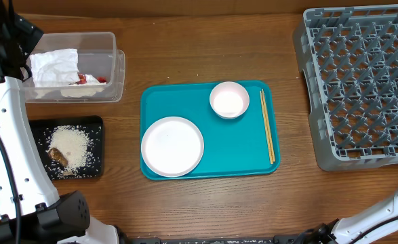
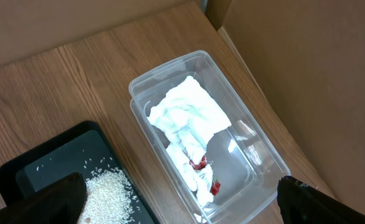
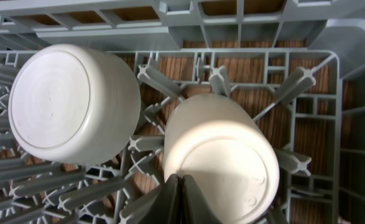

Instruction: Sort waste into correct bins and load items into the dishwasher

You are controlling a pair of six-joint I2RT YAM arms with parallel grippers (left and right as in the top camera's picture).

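Note:
The clear tub [image 1: 114,66] at the back left holds a crumpled white napkin [image 2: 188,118] and a small red wrapper [image 2: 207,177]. My left gripper [image 2: 182,205] hangs open and empty above the tub's near end, one finger [image 2: 61,200] over the black tray [image 1: 95,129]. That tray carries loose rice [image 1: 73,144] and a brown scrap [image 1: 57,157]. On the teal tray [image 1: 246,152] lie a white plate [image 1: 172,146], a small white bowl [image 1: 229,99] and chopsticks [image 1: 267,125]. My right gripper [image 3: 181,182] is shut and empty just above an upturned white cup [image 3: 226,155] in the grey rack [image 3: 250,68].
A second upturned white dish [image 3: 70,102] sits on the rack's pegs to the left of the cup. The grey rack [image 1: 361,88] fills the table's right side. A cardboard wall [image 2: 306,74] stands close behind the clear tub. Bare wood lies between the tub and the teal tray.

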